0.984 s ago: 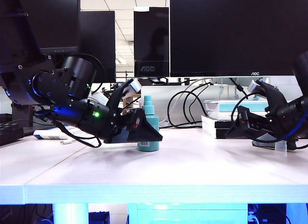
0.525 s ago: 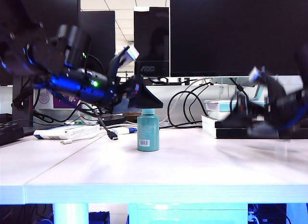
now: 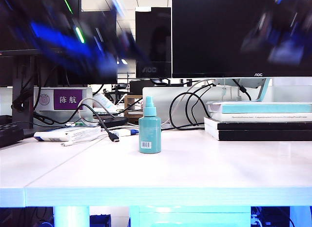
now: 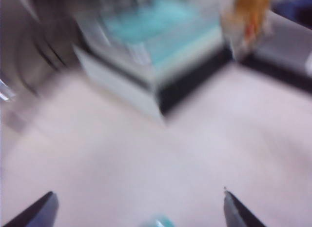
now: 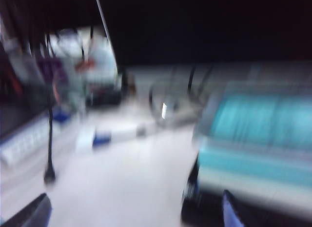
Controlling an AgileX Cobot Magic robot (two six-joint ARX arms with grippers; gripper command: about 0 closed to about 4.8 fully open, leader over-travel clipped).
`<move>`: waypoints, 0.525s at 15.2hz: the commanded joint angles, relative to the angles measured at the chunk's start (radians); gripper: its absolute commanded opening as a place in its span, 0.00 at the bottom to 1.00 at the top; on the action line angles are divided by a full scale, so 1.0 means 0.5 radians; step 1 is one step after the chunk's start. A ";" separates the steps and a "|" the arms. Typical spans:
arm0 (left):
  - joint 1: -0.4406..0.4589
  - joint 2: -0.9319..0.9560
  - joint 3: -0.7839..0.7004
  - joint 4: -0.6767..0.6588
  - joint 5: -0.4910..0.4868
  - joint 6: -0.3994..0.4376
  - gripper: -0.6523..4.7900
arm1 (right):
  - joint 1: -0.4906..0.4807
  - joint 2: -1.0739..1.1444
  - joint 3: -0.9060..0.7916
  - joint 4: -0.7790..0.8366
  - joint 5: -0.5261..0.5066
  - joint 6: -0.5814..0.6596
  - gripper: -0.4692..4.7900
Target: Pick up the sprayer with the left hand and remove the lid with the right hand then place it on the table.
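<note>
Exterior view: both arms have swung up off the counter [image 3: 195, 173] since a second ago; the left hand [image 3: 105, 58] and right hand [image 3: 282, 41] are only blurs overhead. The sprayer [image 3: 149, 132] stands upright mid-counter, bare nozzle showing; the lid is not visible, so the task looks done

Left wrist view: fingers [image 4: 234, 210] spread, empty

Right wrist view: fingers [image 5: 231, 212] spread, empty
</note>
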 commanded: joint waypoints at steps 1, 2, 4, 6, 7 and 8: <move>0.056 -0.430 0.005 -0.228 -0.222 0.067 1.00 | -0.018 -0.390 0.005 -0.204 0.058 0.001 1.00; 0.056 -0.681 0.005 -0.404 -0.407 0.217 1.00 | -0.020 -0.633 0.005 -0.352 0.111 -0.002 1.00; 0.057 -1.025 0.002 -0.646 -0.713 0.392 1.00 | -0.020 -0.951 0.004 -0.562 0.184 -0.027 1.00; 0.067 -1.389 -0.053 -0.758 -0.925 0.414 1.00 | -0.019 -1.274 0.004 -0.806 0.201 -0.094 0.34; 0.069 -1.546 -0.074 -0.825 -1.037 0.443 0.94 | -0.019 -1.391 0.002 -0.906 0.203 -0.094 0.30; 0.069 -1.788 -0.121 -0.945 -1.141 0.434 0.77 | -0.019 -1.560 0.001 -1.073 0.231 -0.094 0.30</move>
